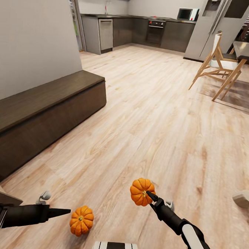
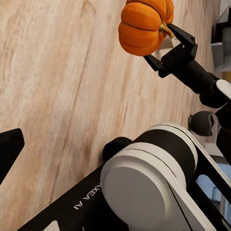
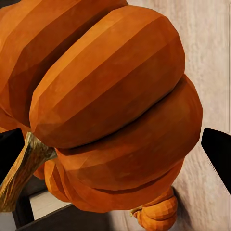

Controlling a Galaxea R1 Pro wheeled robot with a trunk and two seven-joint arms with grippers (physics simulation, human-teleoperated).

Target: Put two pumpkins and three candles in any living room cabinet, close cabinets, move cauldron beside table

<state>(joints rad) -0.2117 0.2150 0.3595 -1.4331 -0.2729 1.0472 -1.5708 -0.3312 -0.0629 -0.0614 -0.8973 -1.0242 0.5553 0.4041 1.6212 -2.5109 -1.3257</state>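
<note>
Pumpkin (image 1: 142, 191) is hanging above the floor (image 1: 151, 115) — right fingers (image 1: 151, 196) pinching it; left fingers (image 1: 60, 211) are spread apart beside the second pumpkin (image 1: 81, 220).

Ahead of me the plank floor (image 1: 147, 111) runs open all the way toward the kitchen, a wide lane for either arm. On my left the long dark cabinet (image 1: 40, 111) lines the wall, its flat fronts hemming that side. My right gripper (image 1: 149, 196) carries a pumpkin (image 1: 141, 191), which bulks out its reach. The second pumpkin (image 1: 81, 220) sits on the floor just beyond my left gripper (image 1: 64, 211). Far right, wooden chairs (image 1: 217, 68) and what may be a table leg (image 1: 243, 198) narrow the passage.
</note>
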